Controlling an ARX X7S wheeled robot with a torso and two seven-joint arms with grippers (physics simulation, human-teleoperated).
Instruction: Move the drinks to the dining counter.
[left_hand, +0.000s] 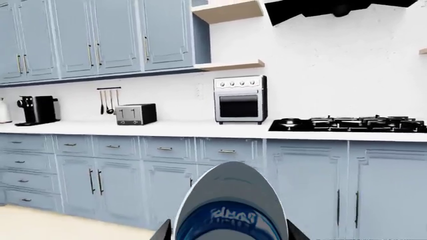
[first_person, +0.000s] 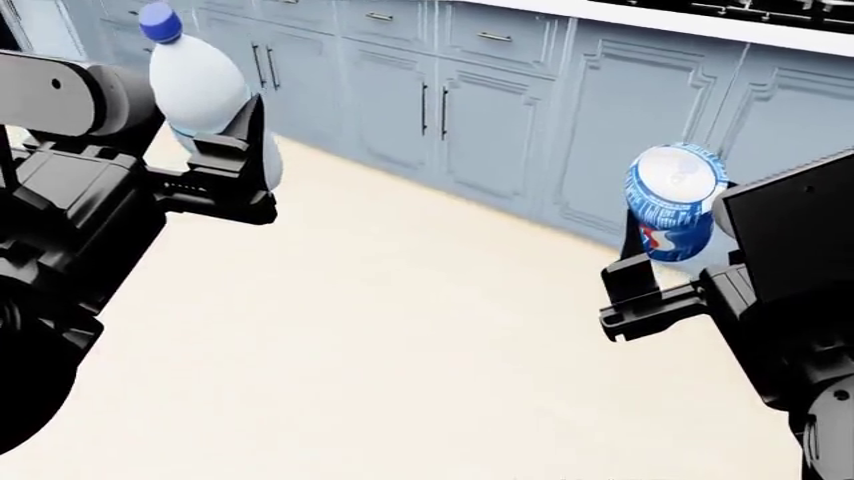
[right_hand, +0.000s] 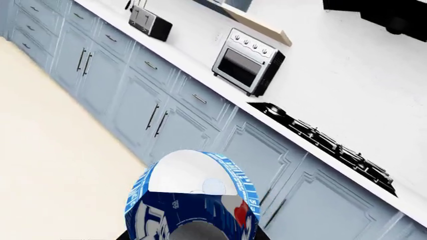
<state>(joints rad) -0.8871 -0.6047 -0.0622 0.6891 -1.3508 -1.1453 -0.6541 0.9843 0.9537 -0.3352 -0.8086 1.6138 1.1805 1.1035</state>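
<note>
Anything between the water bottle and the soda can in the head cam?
Nothing. In the head view, only bare beige floor and blue cabinet fronts separate the water bottle in the left gripper from the soda can in the right gripper.

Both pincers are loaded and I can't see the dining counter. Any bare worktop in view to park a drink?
Bare worktop runs between the toaster and the toaster oven, and between the coffee machine and the toaster. The gas stove fills the stretch beyond the oven. No dining counter shows in any view.

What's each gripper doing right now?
Left gripper: closed on the water bottle.
Right gripper: closed on the soda can.
</note>
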